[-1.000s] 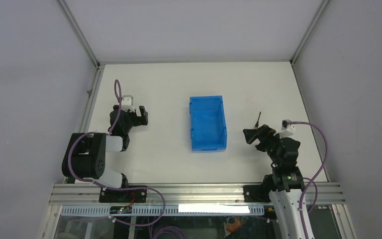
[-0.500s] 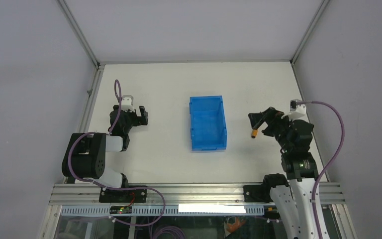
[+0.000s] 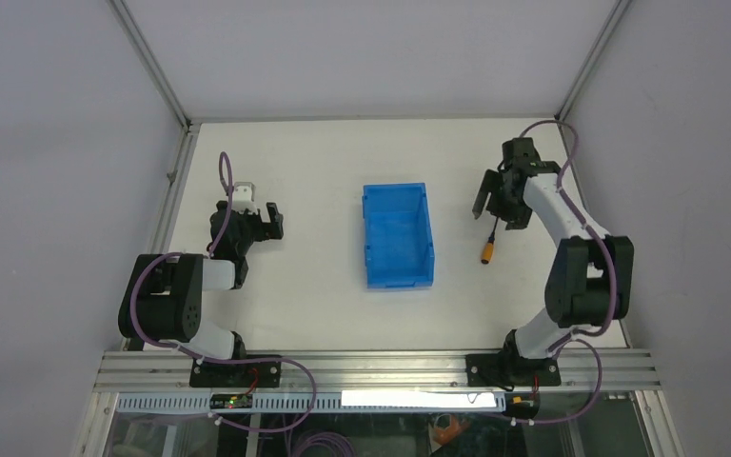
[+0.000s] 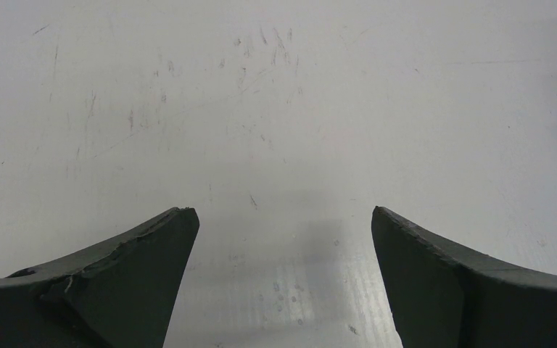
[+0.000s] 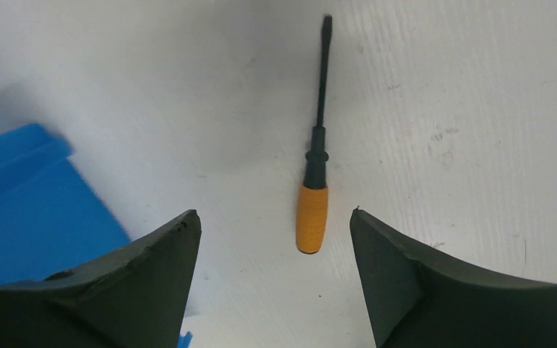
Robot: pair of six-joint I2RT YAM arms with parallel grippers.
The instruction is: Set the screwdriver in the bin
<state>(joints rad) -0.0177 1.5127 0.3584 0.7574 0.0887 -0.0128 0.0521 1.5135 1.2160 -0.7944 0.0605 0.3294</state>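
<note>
The left gripper (image 3: 268, 221) rests low over the table (image 3: 314, 171), well to the left of everything that matters. Its fingers are spread wide with only scuffed white surface between them, so it is released and holding nothing.

The bin (image 3: 369, 238) sits mid-table with its long side running from the near edge toward the far edge, and its inside looks empty.

The screwdriver (image 3: 487, 249) lies flat on the table to the right of the bin, near it but apart. Its long axis runs roughly near-to-far, about parallel to the bin's long wall. The orange handle is toward the arm bases and the thin black tip points at the far edge, leaning a touch to the right.

The right gripper (image 3: 487, 209) is by far the nearer one. It is raised over the screwdriver and aimed down at it, with its fingers apart and nothing in them. In the wrist view the handle shows in the gap between the two fingers, a little closer to the right-hand one, and the shaft points straight away up the frame. The fingers open left-to-right — across the tool's length, not along it — so a drop with a slight sideways correction should bracket the handle. The carry afterward is leftward, over the bin's right wall.
</note>
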